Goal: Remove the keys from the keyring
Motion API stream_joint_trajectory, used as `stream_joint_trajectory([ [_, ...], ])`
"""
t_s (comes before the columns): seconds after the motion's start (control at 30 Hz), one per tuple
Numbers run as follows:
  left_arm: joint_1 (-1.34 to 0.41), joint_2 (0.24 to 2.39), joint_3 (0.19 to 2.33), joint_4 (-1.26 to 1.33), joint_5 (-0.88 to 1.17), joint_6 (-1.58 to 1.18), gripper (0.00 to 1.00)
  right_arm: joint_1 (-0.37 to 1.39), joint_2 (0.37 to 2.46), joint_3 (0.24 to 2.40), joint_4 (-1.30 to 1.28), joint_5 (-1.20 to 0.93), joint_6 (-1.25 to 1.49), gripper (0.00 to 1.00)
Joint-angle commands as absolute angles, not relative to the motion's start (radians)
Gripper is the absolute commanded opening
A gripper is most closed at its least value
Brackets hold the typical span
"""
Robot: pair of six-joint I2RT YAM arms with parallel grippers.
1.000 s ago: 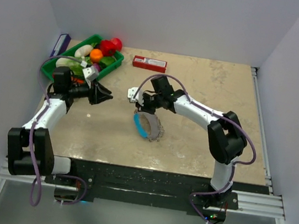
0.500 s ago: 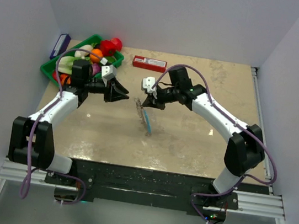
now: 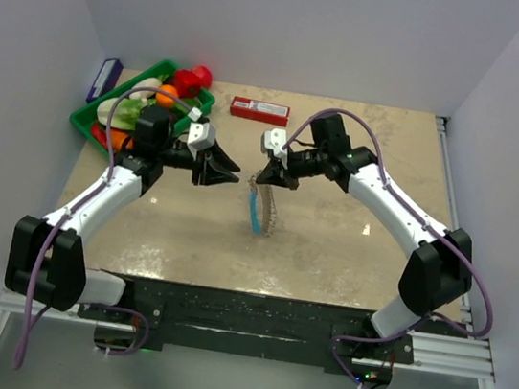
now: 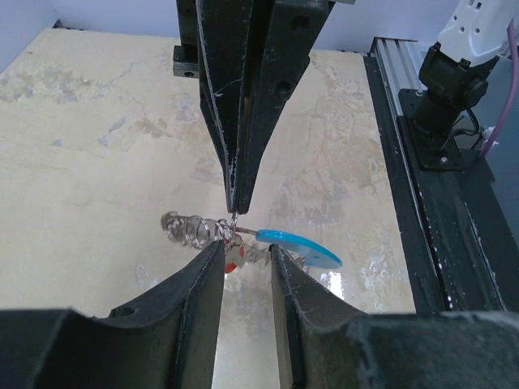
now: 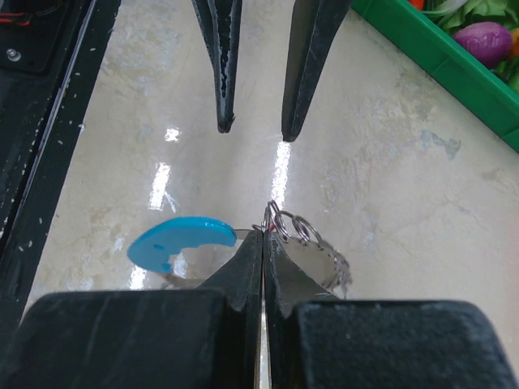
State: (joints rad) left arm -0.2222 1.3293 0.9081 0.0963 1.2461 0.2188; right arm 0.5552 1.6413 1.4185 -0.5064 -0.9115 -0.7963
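Nothing off yet: right gripper (image 3: pixel 264 180) is clamped on the keyring (image 3: pixel 256 209), dangling it over mid-table (image 3: pixel 348 255), keys (image 4: pixel 190 229) apparently all on, left gripper (image 3: pixel 234 174) jaws apart just beside it, so all removal remains.

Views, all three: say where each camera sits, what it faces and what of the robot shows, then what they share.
Top external: above, behind the arms, looking down on the table; both show whole.
Left wrist: faces the right gripper pinching the keyring; own fingers below.
Right wrist: faces the open left gripper; own shut fingers below.
Shared: the keyring at the right gripper's tips.
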Motion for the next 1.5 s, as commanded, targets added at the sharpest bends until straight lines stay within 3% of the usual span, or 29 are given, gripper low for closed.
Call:
stream_joint_trajectory([
  [0.0,-0.227,1.308,0.942,0.106,1.252,0.222,0.34,0.543,1.574,1.399,-0.436,-0.959,-0.738,0.00],
  [0.6,-0.298,1.430,0.988,0.057,1.154,0.299,0.34,0.502,1.509,1.408,-0.422,-1.046,-0.689,0.00],
  [1.2,-0.334,1.483,1.005,0.110,1.296,0.230,0.34,0.502,1.493,1.402,-0.420,-1.046,-0.693,0.00],
  [1.47,-0.377,1.508,0.996,0.161,1.221,0.186,0.34,0.497,1.483,1.391,-0.407,-1.045,-0.681,0.00],
])
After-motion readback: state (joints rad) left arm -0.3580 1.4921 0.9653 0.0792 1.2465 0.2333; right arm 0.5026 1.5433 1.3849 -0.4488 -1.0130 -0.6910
